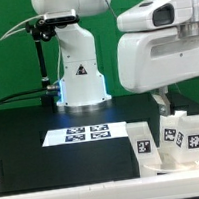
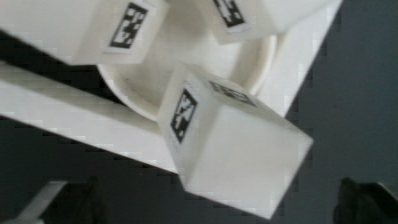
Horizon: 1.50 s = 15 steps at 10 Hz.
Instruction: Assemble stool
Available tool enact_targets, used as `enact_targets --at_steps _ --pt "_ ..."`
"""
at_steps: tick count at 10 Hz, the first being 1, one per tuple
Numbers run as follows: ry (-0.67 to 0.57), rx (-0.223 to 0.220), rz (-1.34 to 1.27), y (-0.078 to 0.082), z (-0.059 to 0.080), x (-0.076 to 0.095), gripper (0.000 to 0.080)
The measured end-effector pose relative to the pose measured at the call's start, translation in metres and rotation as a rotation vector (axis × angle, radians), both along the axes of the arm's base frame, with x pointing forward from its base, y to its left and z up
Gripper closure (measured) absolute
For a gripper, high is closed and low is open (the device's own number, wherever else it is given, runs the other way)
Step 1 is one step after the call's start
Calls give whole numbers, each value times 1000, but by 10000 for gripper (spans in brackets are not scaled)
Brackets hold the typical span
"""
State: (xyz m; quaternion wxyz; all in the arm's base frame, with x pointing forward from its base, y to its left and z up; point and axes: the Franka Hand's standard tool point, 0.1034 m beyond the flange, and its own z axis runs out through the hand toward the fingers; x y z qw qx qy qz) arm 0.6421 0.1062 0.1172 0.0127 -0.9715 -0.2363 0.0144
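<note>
white tagged legs (image 1: 174, 137), on seat disc (image 2: 249, 75)

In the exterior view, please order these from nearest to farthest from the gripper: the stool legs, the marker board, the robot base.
1. The stool legs, directly below the gripper, at the exterior view's right.
2. The marker board, flat on the table, toward the exterior view's left.
3. The robot base, behind the marker board.
</note>
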Motion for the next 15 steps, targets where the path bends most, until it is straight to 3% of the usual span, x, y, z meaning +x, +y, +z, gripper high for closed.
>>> enact_targets --at_steps 4,7,13,15 --pt "1 -38 275 -8 -3 0 150" --pt "-3 -84 542 13 -22 -5 150" --pt "20 -111 883 1 -22 -4 150" --pt "22 -116 888 -1 -23 -4 150"
